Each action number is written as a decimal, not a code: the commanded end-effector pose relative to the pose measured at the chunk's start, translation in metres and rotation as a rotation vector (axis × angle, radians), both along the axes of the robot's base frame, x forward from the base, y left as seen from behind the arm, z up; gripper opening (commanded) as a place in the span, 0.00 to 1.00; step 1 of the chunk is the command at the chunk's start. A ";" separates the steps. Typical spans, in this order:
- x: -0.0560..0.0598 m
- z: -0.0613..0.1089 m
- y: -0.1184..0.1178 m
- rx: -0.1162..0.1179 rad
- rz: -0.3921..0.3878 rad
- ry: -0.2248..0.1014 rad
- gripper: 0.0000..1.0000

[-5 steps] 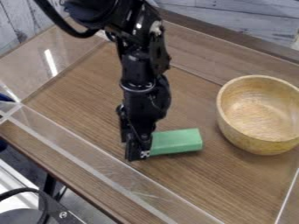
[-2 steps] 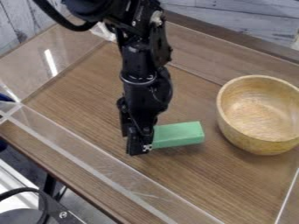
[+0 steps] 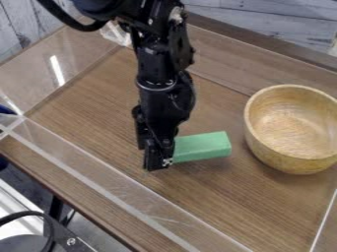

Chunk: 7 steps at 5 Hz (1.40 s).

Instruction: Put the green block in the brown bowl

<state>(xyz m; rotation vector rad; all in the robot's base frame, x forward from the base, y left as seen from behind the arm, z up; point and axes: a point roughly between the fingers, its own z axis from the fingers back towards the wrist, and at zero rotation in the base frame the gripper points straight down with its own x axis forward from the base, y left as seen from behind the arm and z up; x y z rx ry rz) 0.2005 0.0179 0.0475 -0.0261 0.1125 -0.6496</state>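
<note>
The mint-green block (image 3: 206,148) lies flat and level just above the wooden tabletop, at centre front. Its left end sits between the fingers of my gripper (image 3: 160,157), which points straight down and is shut on that end. The black arm rises from there toward the top of the picture and hides the block's left tip. I cannot tell whether the block's underside touches the wood. The brown bowl (image 3: 279,156) stands upright to the right of the block, a short gap away, with nothing inside it.
A low clear plastic wall (image 3: 79,187) runs along the front and left edges of the wooden tabletop (image 3: 86,108). A similar clear rim shows at the right side, in front of the bowl. Dark cables hang below the table's front left corner.
The gripper and the green block have shifted very slightly upward in the picture together. The bowl has not moved.
</note>
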 end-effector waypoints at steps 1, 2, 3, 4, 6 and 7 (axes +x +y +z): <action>0.014 0.018 0.001 0.009 0.001 -0.086 0.00; 0.014 0.019 0.001 0.010 0.008 -0.091 0.00; 0.013 0.021 0.001 0.011 0.014 -0.096 0.00; 0.013 0.023 0.001 0.011 0.019 -0.102 0.00; 0.013 0.026 0.001 0.011 0.025 -0.110 0.00; 0.012 0.026 0.001 0.010 0.028 -0.114 0.00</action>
